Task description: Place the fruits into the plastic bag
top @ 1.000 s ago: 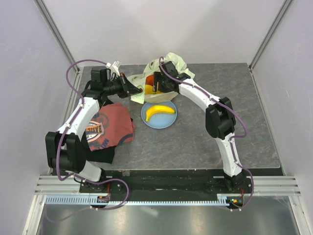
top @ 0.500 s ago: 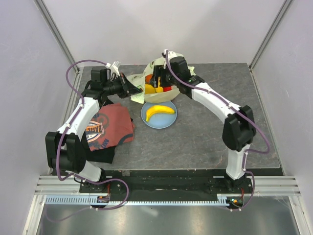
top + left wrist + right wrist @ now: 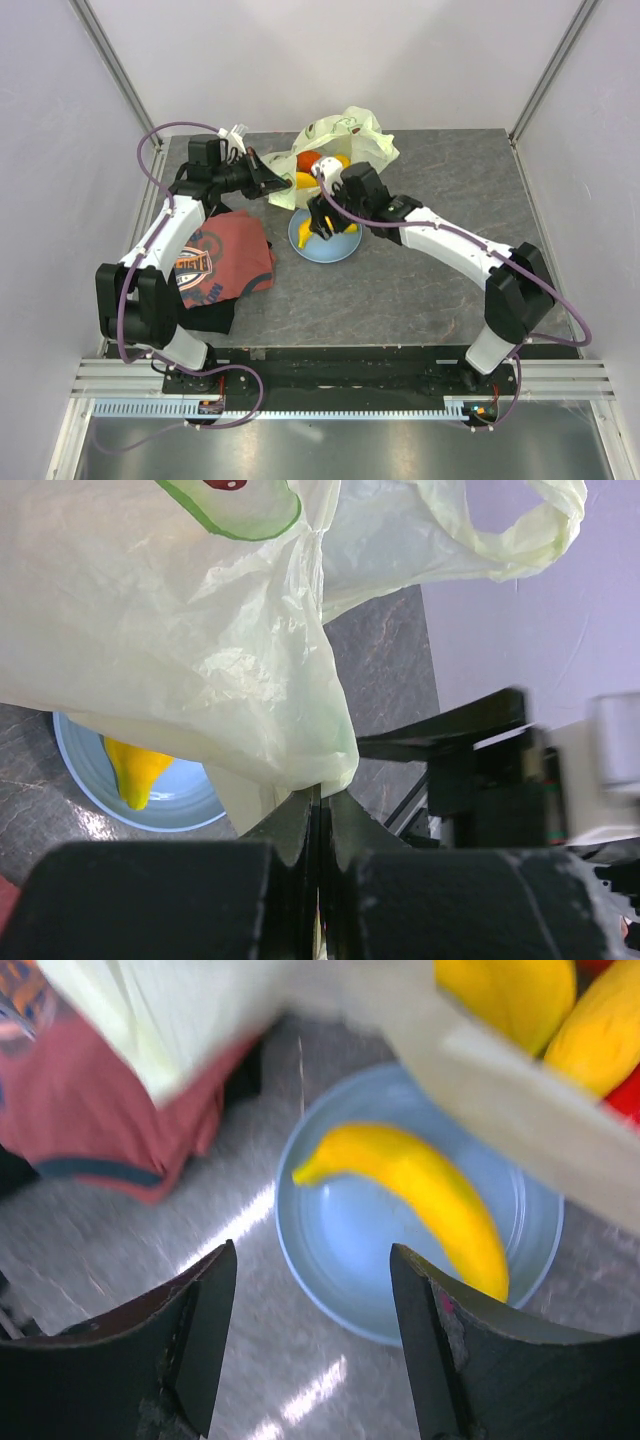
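Nearing the end — your left tool [image 3: 318,800] pinches the plastic bag [image 3: 350,132] by its rim, at 12 o'clock of the plate [image 3: 335,1270]; several fruits [image 3: 312,164] sit inside. One banana [image 3: 425,1195] lies on the plate under your right tool [image 3: 321,222] — jaws wide, empty.

The plastic bag [image 3: 352,133] is translucent pale yellow-green with a green-rimmed print. Through it show an orange-red fruit [image 3: 310,161] and a yellow fruit [image 3: 301,181]. The banana [image 3: 425,1188] is yellow and the plate [image 3: 335,1255] pale blue. The T-shirt [image 3: 215,262] is red with a printed design. The bench [image 3: 400,295] is dark grey, marbled.
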Robot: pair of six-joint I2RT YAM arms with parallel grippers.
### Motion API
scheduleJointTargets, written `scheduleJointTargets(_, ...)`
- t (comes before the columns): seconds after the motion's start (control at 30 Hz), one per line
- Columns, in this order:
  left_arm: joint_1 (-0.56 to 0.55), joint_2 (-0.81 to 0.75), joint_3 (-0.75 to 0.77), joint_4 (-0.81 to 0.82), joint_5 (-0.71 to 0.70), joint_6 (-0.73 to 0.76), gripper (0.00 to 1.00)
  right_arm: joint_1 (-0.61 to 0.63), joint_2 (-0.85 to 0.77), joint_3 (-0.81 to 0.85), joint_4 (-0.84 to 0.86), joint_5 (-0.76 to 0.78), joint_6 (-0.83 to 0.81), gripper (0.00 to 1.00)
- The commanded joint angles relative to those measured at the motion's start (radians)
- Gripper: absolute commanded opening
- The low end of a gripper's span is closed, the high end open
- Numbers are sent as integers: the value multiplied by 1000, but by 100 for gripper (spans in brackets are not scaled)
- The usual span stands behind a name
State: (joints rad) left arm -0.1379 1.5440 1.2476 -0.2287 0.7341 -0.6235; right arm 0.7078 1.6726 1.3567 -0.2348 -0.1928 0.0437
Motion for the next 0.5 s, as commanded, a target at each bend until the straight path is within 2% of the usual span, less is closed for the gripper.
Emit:
scheduleJointTargets(0.0,-3,-2,44,32,-7,-22,1,7,-100,-95,-35,99,-122,70)
scheduleJointTargets(0.2,-3,-13,42,31,-4,-16,2,5,-19,-110,-29,297,-208,70)
scheduleJointTargets(0.47,-3,-28,42,8,-16,4,2,5,153,24,-28,323,-338,70)
